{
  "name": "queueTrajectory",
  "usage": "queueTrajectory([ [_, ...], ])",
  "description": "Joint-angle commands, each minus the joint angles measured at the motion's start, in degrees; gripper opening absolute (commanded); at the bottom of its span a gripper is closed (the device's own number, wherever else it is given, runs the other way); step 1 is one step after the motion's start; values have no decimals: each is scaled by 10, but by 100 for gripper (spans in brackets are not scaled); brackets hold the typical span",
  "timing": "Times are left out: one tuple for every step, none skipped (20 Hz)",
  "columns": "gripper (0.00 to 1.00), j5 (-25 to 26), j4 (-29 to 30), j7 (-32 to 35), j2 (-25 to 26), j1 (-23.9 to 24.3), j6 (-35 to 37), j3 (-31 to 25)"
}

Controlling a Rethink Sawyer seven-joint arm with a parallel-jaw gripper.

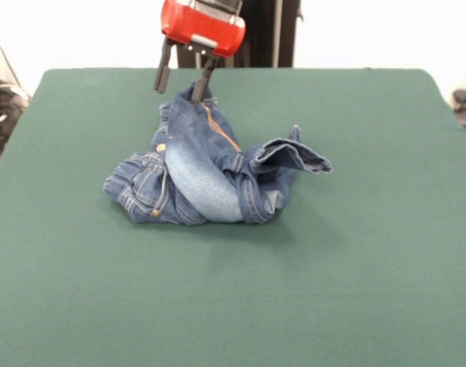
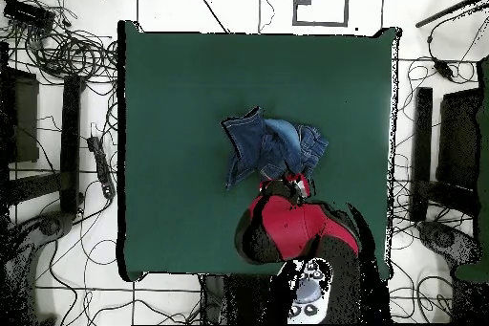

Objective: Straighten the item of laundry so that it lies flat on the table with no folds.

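Note:
The item of laundry (image 1: 210,180), a small pair of blue denim jeans, lies bunched in a heap at the middle of the green table (image 1: 355,260). One leg cuff sticks out to the right, and a pale faded patch faces the front. My gripper (image 1: 179,92) hangs over the heap's far edge, open, with its two black fingers spread. One finger (image 1: 202,84) touches a raised peak of denim; the other stands clear of the cloth. From overhead, the jeans (image 2: 272,148) lie just beyond the red arm (image 2: 291,222), which hides the fingers.
Green cloth stretches wide on every side of the heap (image 2: 172,102). Cables and dark equipment (image 2: 57,50) lie on the floor beyond the table's edges.

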State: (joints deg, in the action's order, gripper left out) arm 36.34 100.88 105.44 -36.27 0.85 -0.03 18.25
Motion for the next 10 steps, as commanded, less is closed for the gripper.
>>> queueTrajectory([
  [100,3,-19,52,9,-17,-23,-30],
  [100,2,-19,53,9,-16,-23,-30],
  [100,1,-19,54,10,-17,-26,-29],
  [100,-1,-19,56,12,-19,-28,-27],
  [100,-1,-20,56,12,-20,-27,-26],
  [100,0,-20,54,11,-18,-25,-29],
  [100,1,-20,52,10,-16,-23,-31],
  [100,0,-20,53,9,-16,-23,-31],
  [100,1,-20,52,10,-15,-23,-33],
  [100,1,-19,52,8,-15,-23,-32],
])
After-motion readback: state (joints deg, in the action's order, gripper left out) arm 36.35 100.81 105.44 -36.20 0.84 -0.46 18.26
